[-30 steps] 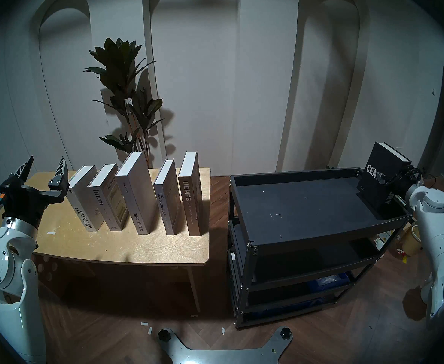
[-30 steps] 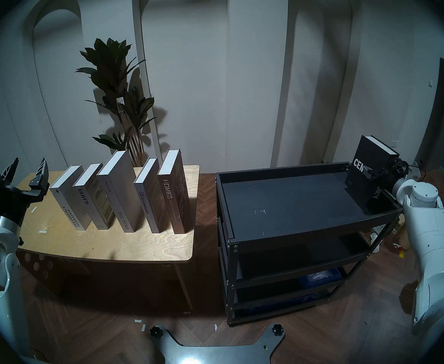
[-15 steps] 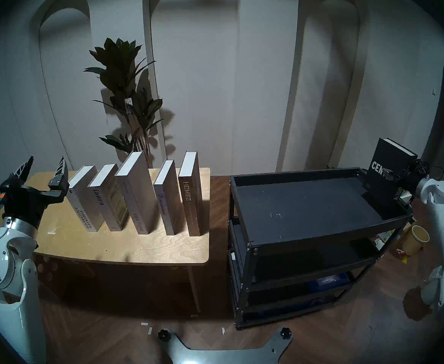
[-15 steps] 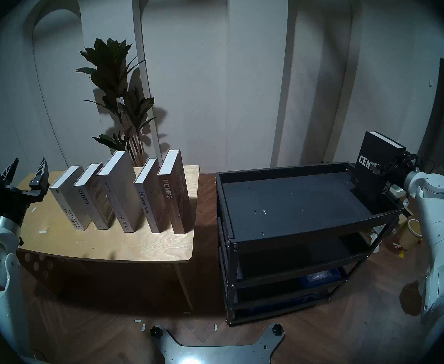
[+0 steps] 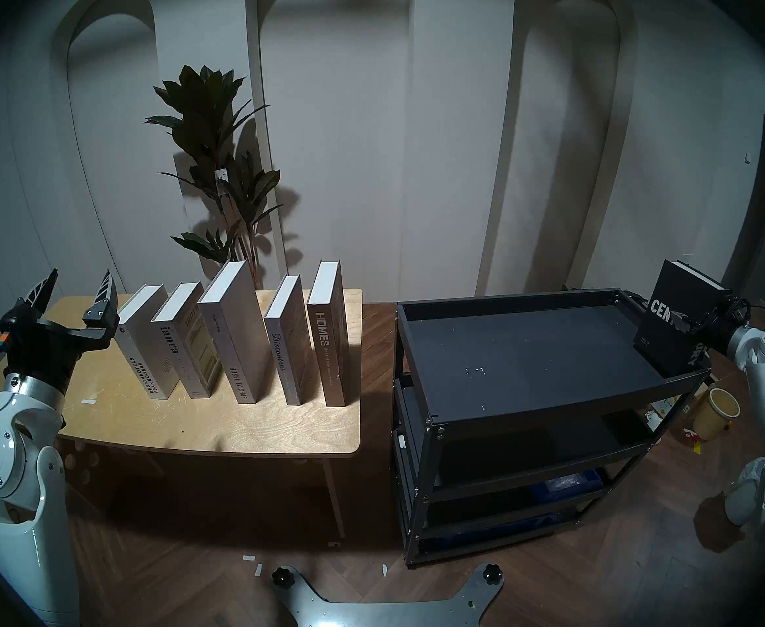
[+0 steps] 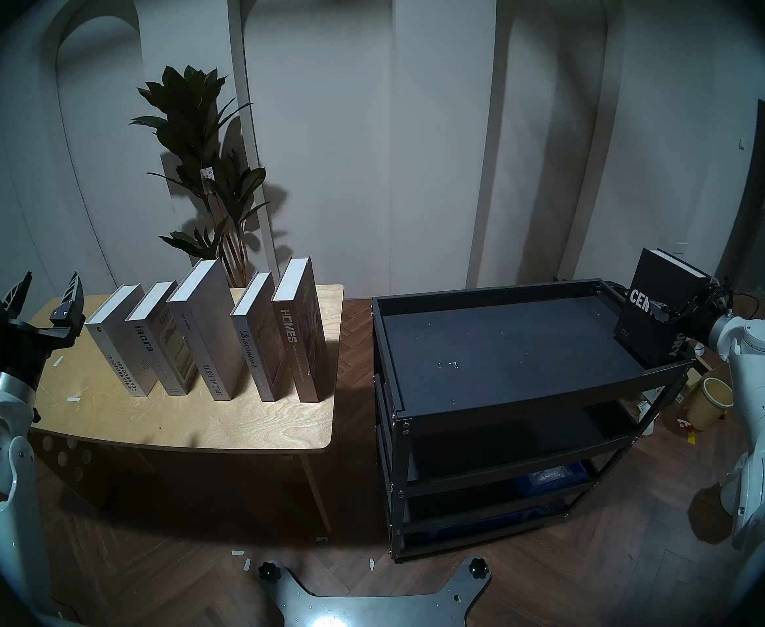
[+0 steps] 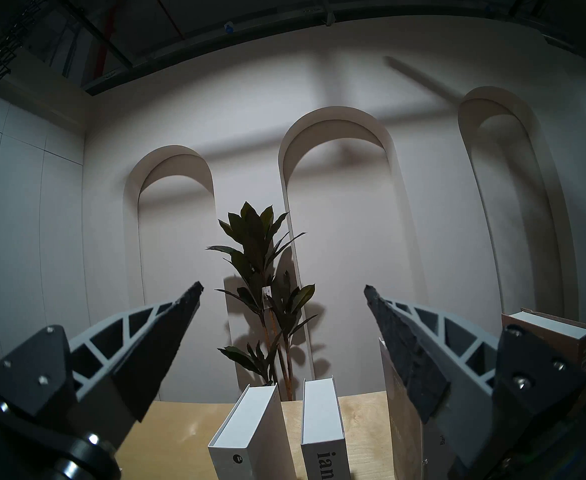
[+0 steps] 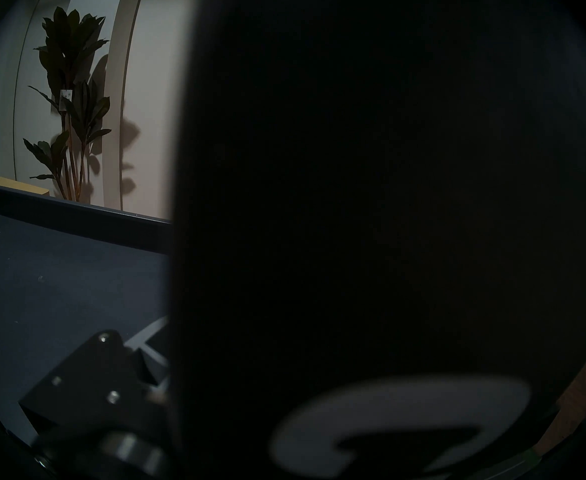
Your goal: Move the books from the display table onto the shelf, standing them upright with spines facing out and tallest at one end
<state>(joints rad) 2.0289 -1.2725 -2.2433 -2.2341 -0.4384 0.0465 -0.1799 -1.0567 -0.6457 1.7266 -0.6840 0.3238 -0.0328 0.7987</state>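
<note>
From the head views, the right pincer is clenched across the covers of the black "CENTURY" book, which stands upright at the shelf's far right end, over the rim of its dark top tray; whether its foot rests on the tray I cannot tell. Well off to that pincer's left, five pale books stand in a leaning row on the plywood worktop. The left pincer hangs released, jaws wide apart, just left of the "DESIGN HOTELS YEARBOOK" volume.

In the left wrist view, both fingers spread wide with nothing between them; white book tops lie below and ahead, a potted plant beyond.

In the right wrist view, the black cover fills nearly everything, pressed close against the pincer; the tray floor shows at its left.
</note>
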